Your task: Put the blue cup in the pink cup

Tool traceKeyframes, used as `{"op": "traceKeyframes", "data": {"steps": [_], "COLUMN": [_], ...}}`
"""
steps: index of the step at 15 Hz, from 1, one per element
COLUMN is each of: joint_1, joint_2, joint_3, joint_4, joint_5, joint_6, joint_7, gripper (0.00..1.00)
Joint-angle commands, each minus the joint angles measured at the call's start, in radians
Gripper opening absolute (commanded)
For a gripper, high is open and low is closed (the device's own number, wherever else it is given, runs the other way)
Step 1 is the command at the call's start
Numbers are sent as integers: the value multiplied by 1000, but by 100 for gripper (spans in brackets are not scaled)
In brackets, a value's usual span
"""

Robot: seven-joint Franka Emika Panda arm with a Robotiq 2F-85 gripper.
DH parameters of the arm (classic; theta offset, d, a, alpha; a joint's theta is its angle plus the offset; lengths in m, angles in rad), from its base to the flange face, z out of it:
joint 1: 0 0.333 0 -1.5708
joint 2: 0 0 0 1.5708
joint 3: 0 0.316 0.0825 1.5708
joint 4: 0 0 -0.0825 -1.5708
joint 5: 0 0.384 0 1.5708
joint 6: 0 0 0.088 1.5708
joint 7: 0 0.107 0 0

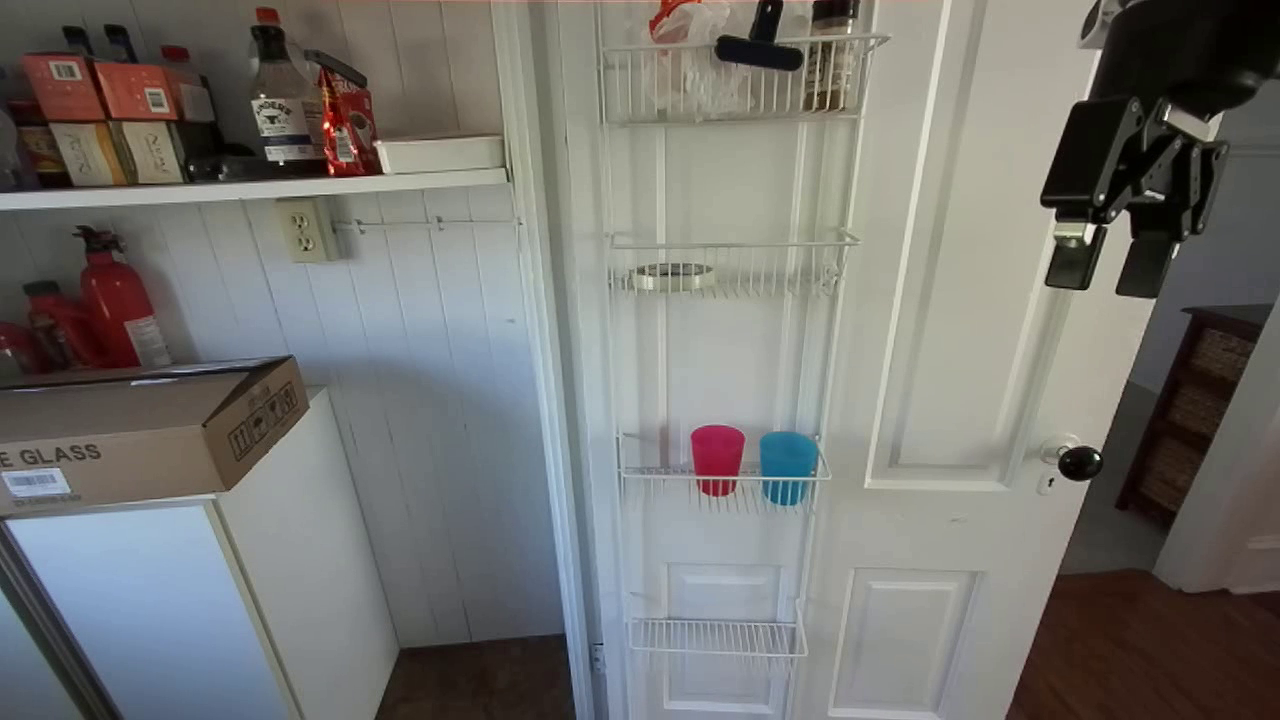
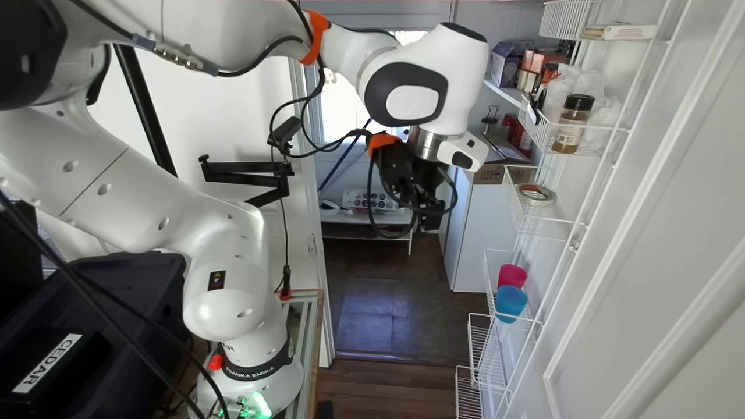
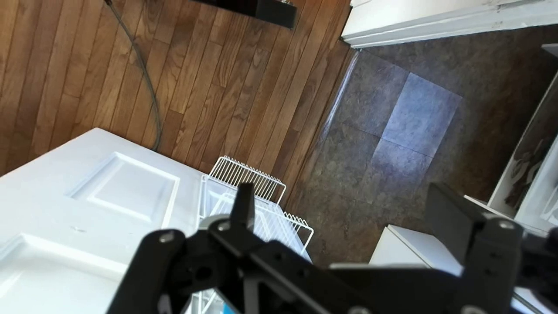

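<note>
Your black two-fingered gripper [image 1: 1112, 268] hangs unclenched. In an exterior view, the blue tapered plastic cup [image 1: 788, 456] stands near the right edge of the white wire shelf [image 1: 655, 474], beside the pink tapered plastic cup [image 1: 717, 452].

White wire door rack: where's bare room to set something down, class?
In an exterior view: between the bright pink, tapered plastic cup and its basket's left end; from the round, cream tape roll toward its basket's right end; the lowest visible basket, end to end. Crowded: between pink cup and light-blue, tapered plastic cup, and right of the translucent plastic bag.
</note>
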Motion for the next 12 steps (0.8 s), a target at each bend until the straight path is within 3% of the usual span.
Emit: {"op": "traceKeyframes", "data": {"steps": [1,4,7,8,12], "joint_1": [-49,-80,-87,-92,-65], "joint_2": [13,25,70,143,291], "joint_3": [16,24,26,13,-41], "joint_4": [-61,-130,-209,-163,-182], "joint_5": [-4,-15,-4,0,86], "joint_6": [65,187,398,457,788], "joint_7": [32,53,51,49,37], "gripper": [100,100,100,100,100]}}
